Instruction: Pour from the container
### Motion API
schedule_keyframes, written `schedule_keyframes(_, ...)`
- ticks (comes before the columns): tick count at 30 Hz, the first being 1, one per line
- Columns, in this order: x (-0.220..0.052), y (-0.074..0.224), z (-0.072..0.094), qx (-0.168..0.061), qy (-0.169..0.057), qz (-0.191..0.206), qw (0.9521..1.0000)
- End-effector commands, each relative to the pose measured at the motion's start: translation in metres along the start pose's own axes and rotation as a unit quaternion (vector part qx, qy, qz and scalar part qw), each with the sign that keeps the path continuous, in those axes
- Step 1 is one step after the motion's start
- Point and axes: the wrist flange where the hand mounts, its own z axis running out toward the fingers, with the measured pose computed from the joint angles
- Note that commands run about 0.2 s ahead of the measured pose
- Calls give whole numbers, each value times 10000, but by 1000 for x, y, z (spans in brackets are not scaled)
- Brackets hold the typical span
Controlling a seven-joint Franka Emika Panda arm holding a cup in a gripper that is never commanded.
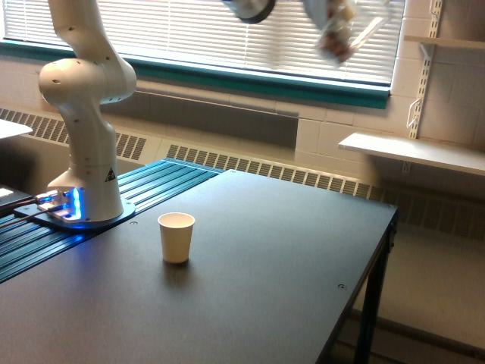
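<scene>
A cream paper cup (176, 236) stands upright on our dark bench (250, 288), likely awaiting the pour. High above, well apart, our blurred end effector (322, 17) carries the clear container (339, 34) with reddish-brown bits; its grip state we cannot tell.

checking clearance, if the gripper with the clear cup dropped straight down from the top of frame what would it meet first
Probably bare table, hedged since depth is unclear. The gripper and container are blurred, and the paper cup sits well toward the exterior view's left.
</scene>
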Motion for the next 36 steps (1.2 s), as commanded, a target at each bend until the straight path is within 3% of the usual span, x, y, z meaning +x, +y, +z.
schedule_keyframes(1, -39, 19, -17, -437, -444, 299, 9976)
schedule_keyframes(8, -86, 40, -39, -708, -1036, 816, 9887)
schedule_keyframes(13, -120, 53, -54, -874, -1329, 830, 9838)
schedule_keyframes(18, -159, 67, -64, -1162, -1722, 1248, 9702)
schedule_keyframes(23, -201, 85, -58, -1360, -2392, 1411, 9510)
schedule_keyframes(36, -237, 100, -59, -1461, -3086, 1617, 9259)
